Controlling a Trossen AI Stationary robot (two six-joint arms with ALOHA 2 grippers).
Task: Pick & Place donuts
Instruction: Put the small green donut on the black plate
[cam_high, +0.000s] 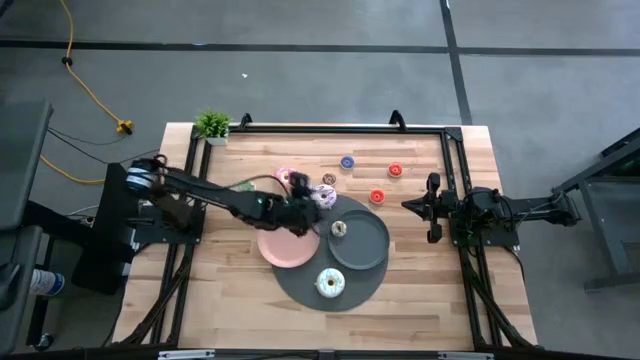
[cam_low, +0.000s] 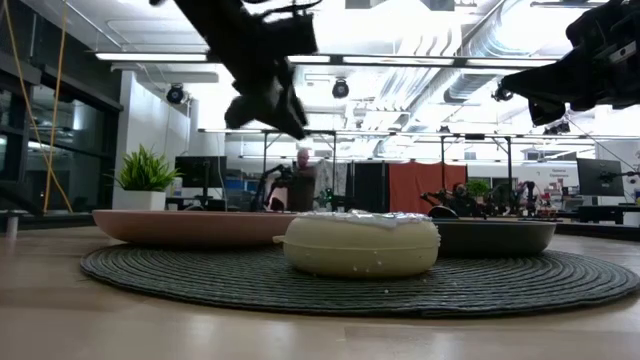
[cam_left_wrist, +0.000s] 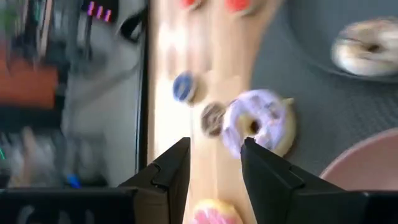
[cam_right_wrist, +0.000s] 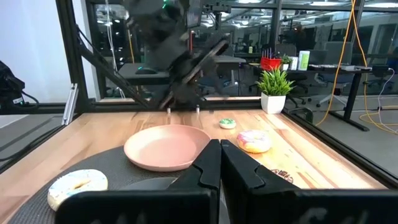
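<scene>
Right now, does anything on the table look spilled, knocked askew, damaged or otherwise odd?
Nothing stands out. The pink plate and grey plate lie flat on the round mat, the donuts sit upright, and the left gripper hangs open over the table, holding nothing.

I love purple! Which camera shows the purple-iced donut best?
The left wrist view: the purple-iced donut is close and big, hole showing, just past the left gripper. The high view shows it tiny. I cannot find it in the low or right wrist views.
</scene>
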